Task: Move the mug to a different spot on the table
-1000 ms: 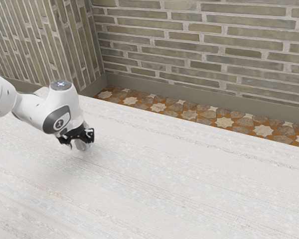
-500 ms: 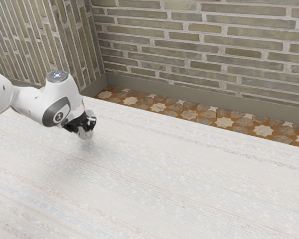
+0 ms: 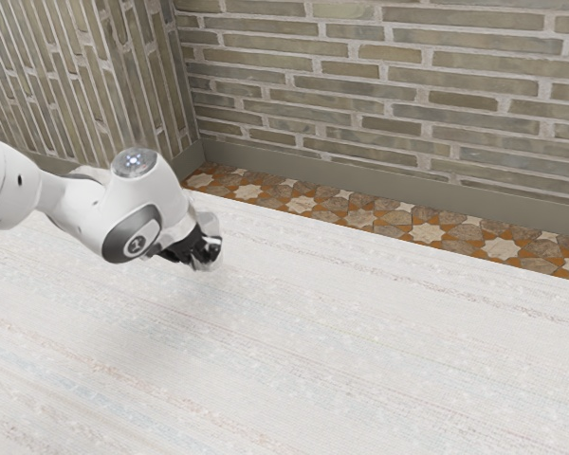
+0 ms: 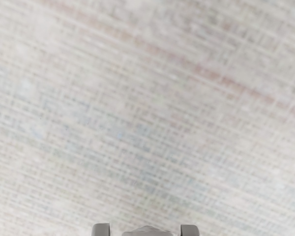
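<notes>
Tool (image 3: 202, 249) is pinching the mug (image 3: 209, 256), a small pale grey thing between the black fingers at the end of the arm (image 3: 85, 204), near the far edge of the worktop (image 3: 360, 360) on the exterior view's left. It looks clear of the surface, hanging over it rather than resting, but I can't be sure from this angle. Wrist view: mug (image 4: 146, 230) right under the hand, a finger (image 4: 101, 229) on either side, bare worktop (image 4: 147, 118) beyond. My read: carry phase, mug picked, not yet set down. Next: choose a spot well away, lower straight until the base sits flat, then spread the tool and lift off. Risk: mug tilts on release and tips
</notes>
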{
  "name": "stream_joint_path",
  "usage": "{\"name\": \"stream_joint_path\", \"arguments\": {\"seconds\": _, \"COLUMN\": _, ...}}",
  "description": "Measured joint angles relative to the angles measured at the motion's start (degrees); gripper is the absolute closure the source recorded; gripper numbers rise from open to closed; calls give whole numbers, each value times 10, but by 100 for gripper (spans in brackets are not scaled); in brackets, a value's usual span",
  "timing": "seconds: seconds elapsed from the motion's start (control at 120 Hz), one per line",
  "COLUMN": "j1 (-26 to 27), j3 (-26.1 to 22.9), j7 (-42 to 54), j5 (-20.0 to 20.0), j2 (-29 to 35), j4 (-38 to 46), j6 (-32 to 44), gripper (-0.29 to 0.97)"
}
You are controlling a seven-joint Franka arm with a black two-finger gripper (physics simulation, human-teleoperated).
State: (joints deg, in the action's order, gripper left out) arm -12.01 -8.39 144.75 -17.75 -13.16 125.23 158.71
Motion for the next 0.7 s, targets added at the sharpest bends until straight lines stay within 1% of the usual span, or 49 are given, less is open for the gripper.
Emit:
{"name": "stream_joint_path", "arguments": {"seconds": 0.158, "j1": 15, "j3": 0, "j7": -6, "j5": 7, "j2": 10, "j4": 30, "j6": 23, "gripper": 67}}
{"name": "stream_joint_path", "arguments": {"seconds": 0.267, "j1": 29, "j3": 0, "j7": -10, "j5": 8, "j2": 10, "j4": 37, "j6": 33, "gripper": 64}}
{"name": "stream_joint_path", "arguments": {"seconds": 0.508, "j1": 61, "j3": 0, "j7": -24, "j5": 8, "j2": 4, "j4": 47, "j6": 42, "gripper": 63}}
{"name": "stream_joint_path", "arguments": {"seconds": 0.7, "j1": 65, "j3": 0, "j7": -35, "j5": 7, "j2": -10, "j4": 51, "j6": 45, "gripper": 64}}
